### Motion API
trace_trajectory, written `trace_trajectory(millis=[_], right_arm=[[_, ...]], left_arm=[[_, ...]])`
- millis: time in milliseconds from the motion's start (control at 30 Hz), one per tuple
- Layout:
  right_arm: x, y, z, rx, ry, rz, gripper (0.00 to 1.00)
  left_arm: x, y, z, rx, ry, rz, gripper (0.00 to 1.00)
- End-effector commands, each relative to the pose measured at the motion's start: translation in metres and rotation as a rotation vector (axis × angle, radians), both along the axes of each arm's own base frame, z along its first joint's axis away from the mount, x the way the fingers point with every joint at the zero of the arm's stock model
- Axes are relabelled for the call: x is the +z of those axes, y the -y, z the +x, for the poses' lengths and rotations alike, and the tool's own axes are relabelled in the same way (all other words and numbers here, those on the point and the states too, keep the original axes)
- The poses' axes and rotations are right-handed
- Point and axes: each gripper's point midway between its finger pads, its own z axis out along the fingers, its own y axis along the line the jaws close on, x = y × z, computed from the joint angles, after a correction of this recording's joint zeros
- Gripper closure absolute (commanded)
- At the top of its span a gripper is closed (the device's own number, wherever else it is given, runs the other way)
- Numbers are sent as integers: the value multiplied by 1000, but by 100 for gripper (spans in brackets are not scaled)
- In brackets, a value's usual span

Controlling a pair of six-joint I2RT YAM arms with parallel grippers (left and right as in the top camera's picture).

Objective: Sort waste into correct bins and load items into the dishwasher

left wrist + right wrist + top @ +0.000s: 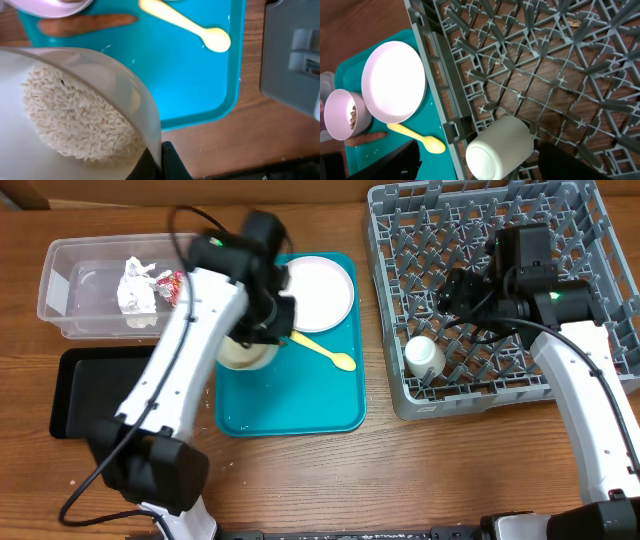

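Note:
My left gripper (263, 330) (161, 161) is shut on the rim of a pale bowl (246, 358) (100, 85) holding white rice (75, 117), over the teal tray's left side. The round plate (318, 290) (394, 82), yellow spoon (326, 352) (192, 26) and orange-brown food stick (87, 23) lie on that tray. A second small bowl (344, 115) holds a brown food lump. My right gripper (463, 293) (480, 169) is open above the grey dish rack (560, 220). The white cup (424, 357) (500, 147) lies on its side in the rack, apart from both fingers.
The clear tub (60, 290) at the back left holds crumpled white paper (136, 288) and a red-and-silver wrapper (170, 283). A black tray (80, 395) sits in front of it. The teal tray (330, 405) lies in the middle. Bare wooden table runs along the front.

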Motion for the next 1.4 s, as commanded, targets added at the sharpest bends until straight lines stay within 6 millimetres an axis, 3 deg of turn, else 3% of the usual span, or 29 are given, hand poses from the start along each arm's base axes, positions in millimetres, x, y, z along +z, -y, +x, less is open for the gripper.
trace_trajectory(millis=[0,167,400,767,1100,1367], right_arm=[[18,2,4,-2,53,-5,22],[17,2,2,-1,45,-5,22],[16,2,1,-4,41,-4,23],[15,2,0,-7,34,-3,23],[15,2,-1,-7,31,-4,23],[15,2,-1,-7,28,-4,23]], left_arm=[[27,-30,8,-16,39,-35,96],[28,-94,-1,64,-28,-60,96],[26,-155,8,137,61,-321,96],[12,-199,-6,126,363,-784,96],[-9,-236,-18,281,543,-898,96],[-14,-248,-16,325,648,-937,96]])
